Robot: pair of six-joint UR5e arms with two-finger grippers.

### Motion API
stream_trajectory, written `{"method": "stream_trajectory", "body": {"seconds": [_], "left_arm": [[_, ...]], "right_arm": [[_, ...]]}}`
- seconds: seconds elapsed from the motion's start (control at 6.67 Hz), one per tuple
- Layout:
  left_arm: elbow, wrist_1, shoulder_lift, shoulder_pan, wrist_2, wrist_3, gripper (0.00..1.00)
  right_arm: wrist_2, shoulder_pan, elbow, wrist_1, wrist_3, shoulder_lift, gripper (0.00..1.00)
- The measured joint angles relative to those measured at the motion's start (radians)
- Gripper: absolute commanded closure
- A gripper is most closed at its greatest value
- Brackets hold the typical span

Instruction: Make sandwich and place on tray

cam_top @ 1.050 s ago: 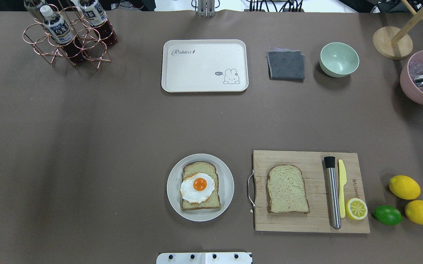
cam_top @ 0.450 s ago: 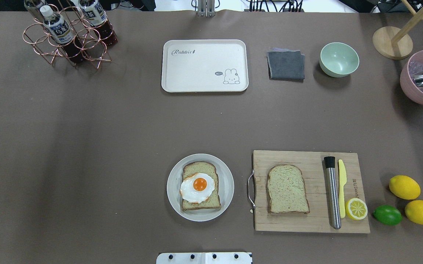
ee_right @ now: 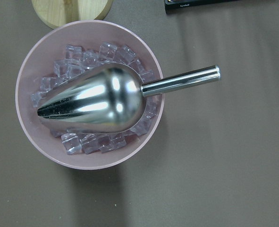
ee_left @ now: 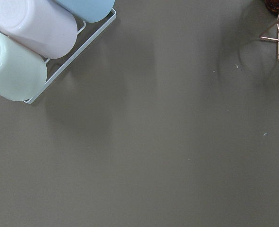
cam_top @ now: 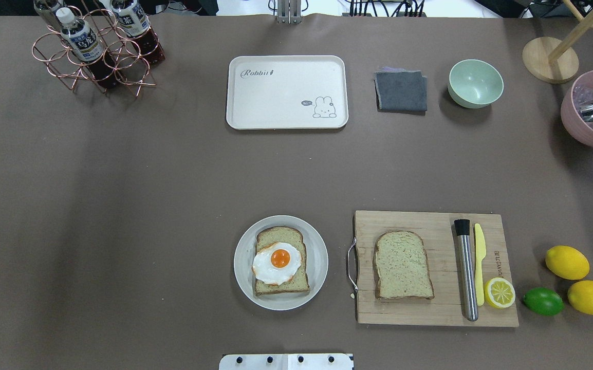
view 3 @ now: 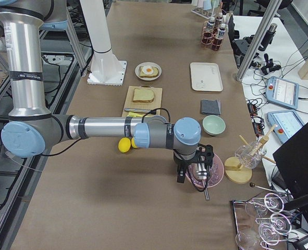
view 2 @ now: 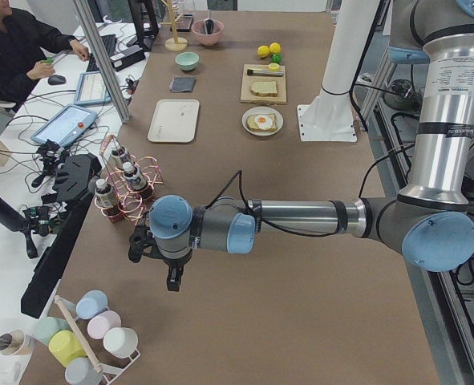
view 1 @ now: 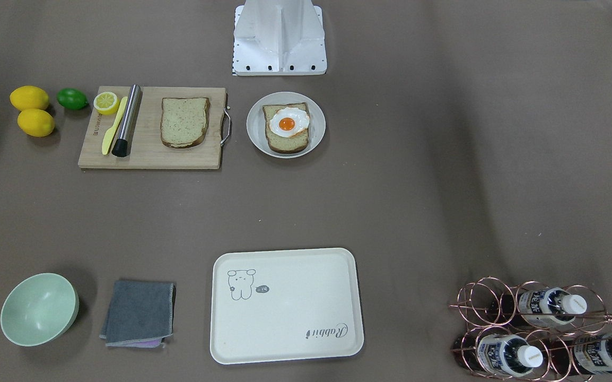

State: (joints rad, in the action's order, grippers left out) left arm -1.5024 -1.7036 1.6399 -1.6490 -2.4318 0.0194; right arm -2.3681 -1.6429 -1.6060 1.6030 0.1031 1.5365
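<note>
**Top slice at 5 o'clock, right arm the nearer**

Seen from overhead, the loose bread slice [cam_top: 403, 265] lies flat on the cutting board [cam_top: 420, 310] at 5 o'clock. Its long axis runs 12 to 6, rounded end toward 12. The egg-topped slice [cam_top: 279, 235] sits on the plate [cam_top: 318, 257] at 6, and the tray [cam_top: 286, 85] at 12. The right gripper [view 3: 191, 169] hangs over the ice bowl [cam_top: 571, 121] at 2 (nearer, I judge). The left gripper [view 2: 160, 261] is out past 9. I cannot tell how either pair of jaws stands. The tray reads "Rabbit"; the board's engraving is too small to read.
</note>
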Motion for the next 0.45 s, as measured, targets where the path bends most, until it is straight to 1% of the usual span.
{"method": "stream_trajectory", "body": {"seconds": [0.45], "left_arm": [[-0.026,-0.002,-0.001,0.0,-0.002,-0.001,0.02]], "right_arm": [[0.0,0.0,-0.001,-0.001,-0.003,0.001,0.0]]}}
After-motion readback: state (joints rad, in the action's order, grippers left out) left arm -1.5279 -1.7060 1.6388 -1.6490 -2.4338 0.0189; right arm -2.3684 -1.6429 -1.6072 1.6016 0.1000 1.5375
